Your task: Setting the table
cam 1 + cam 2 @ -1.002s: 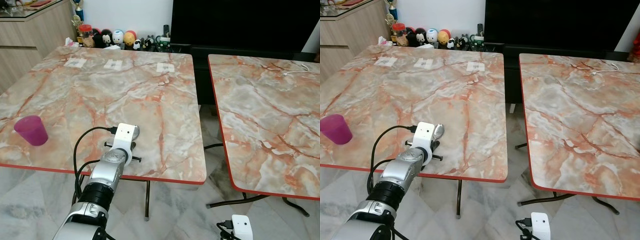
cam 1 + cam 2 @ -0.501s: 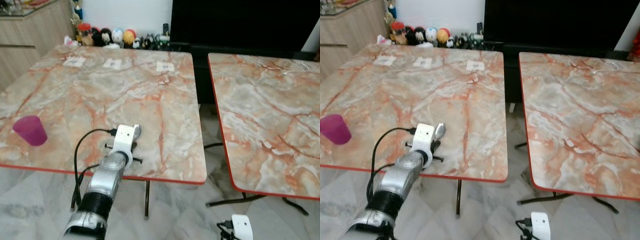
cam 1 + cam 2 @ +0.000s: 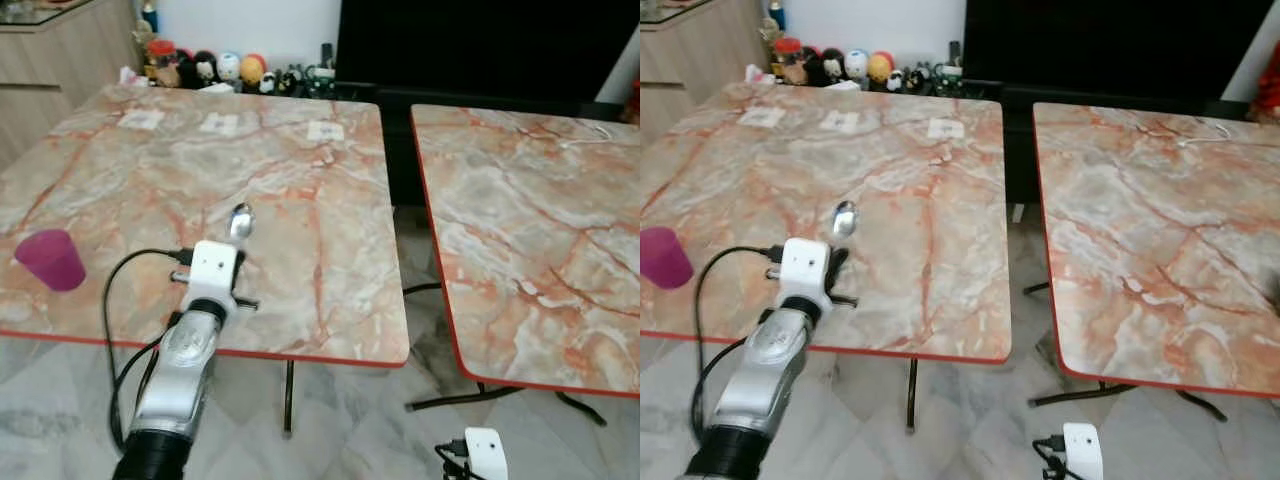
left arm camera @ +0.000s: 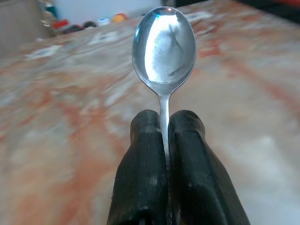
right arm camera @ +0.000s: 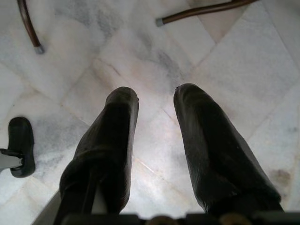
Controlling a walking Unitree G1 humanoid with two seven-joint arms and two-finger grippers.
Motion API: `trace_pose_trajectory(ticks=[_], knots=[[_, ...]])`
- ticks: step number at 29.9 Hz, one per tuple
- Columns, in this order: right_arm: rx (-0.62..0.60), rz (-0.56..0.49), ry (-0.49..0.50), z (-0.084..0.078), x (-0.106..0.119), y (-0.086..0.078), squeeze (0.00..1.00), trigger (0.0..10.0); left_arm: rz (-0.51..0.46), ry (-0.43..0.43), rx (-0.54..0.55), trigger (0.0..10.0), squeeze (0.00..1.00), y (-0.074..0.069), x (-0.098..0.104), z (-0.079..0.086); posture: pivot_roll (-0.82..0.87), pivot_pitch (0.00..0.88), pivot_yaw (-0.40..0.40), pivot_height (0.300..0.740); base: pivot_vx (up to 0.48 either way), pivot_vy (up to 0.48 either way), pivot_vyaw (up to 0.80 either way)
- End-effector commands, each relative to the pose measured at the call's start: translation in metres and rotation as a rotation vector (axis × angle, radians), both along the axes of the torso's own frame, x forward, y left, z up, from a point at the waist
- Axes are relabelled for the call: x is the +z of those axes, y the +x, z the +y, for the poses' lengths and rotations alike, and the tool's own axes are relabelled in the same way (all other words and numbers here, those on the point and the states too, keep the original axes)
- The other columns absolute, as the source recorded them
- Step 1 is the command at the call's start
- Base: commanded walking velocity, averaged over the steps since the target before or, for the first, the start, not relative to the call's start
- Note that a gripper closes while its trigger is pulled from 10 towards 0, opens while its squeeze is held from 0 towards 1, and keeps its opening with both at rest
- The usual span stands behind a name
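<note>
Left eye view, reading from the left: a magenta cup (image 3: 50, 259) stands near the left table's (image 3: 330, 250) front-left edge, and to its right the left gripper (image 3: 232, 252) reaches over the front part of that table with a metal spoon (image 3: 241, 220). In the left wrist view the two black fingers (image 4: 192, 168) are pressed together on the spoon's thin handle, the bowl standing out beyond the tips. The spoon's long axis runs along the gripper's own line, bowl towards the far side of the table, and the bowl is held well clear of the marble. The next move probably turns on where beside the cup the spoon should lie. Further right stands the second table (image 3: 520, 230). The right gripper (image 5: 154, 140) hangs idle over the floor, fingers parted and holding nothing.
</note>
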State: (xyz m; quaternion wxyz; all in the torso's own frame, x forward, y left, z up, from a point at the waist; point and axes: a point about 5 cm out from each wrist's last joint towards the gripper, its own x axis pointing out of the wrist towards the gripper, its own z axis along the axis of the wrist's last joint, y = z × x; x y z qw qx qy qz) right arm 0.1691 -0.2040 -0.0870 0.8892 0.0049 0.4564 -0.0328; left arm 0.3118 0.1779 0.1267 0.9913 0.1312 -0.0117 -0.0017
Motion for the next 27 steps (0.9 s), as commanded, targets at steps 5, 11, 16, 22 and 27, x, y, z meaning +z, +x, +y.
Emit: trace_pose_trajectory(ticks=[5,11,16,22,27], knots=[[0.0,0.01,-0.01,-0.003,-0.001,-0.004,0.0,10.0,-0.054,-0.071,0.121,10.0,0.0,-0.01,0.001,0.016,0.12,0.0,-0.094,0.74,0.0,0.0,0.0],[-0.001,0.011,-0.013,-0.005,-0.001,-0.005,0.0,10.0,-0.108,-0.04,0.122,10.0,0.0,-0.014,0.008,0.021,0.11,0.0,-0.089,0.74,0.0,0.0,0.0],[0.001,0.011,-0.011,-0.004,-0.001,-0.005,0.0,10.0,-0.132,-0.011,0.131,10.0,0.0,-0.012,0.01,0.022,0.1,0.0,-0.073,0.74,0.0,-0.458,0.0],[-0.008,0.008,-0.007,-0.002,-0.002,-0.005,0.0,10.0,-0.128,-0.008,0.129,10.0,0.0,-0.01,0.009,0.02,0.09,0.0,-0.065,0.74,0.0,-0.469,0.0],[-0.012,0.008,-0.004,-0.002,-0.002,-0.005,0.0,10.0,-0.133,-0.005,0.125,10.0,0.0,-0.01,0.01,0.019,0.09,0.0,-0.061,0.74,0.0,-0.469,0.0]])
